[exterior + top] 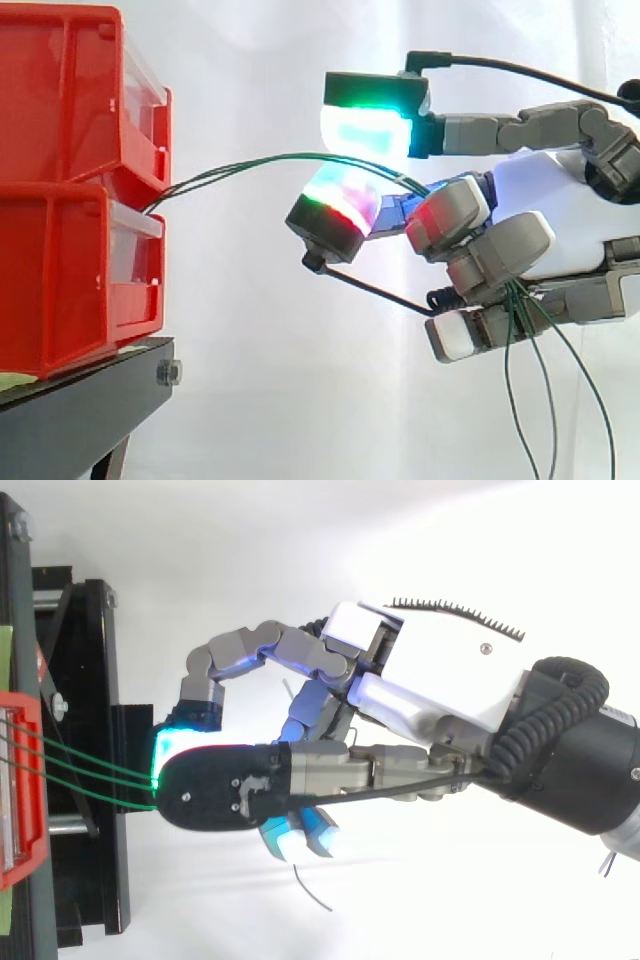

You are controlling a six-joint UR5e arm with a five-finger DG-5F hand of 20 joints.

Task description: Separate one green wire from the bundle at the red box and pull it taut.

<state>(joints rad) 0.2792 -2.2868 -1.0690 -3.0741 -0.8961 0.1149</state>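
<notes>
Green wires (250,162) leave the gap between the two stacked red boxes (60,150) and arc up and right into my hand (560,200). They pass between a straight finger with a green-glowing pad (368,128) above and a green-and-red pad (335,205) below. The strands then run through the curled fingers and hang down behind them (520,400). From above, three green strands (90,765) fan from the red box (25,850) to the hand (430,670). They run close together, none apart from the others, and curve loosely rather than straight.
The red boxes sit on a black stand (80,420) at the left, seen from above as a dark frame (100,880). A white curtain is behind. Open space lies right of the boxes, around and under the hand.
</notes>
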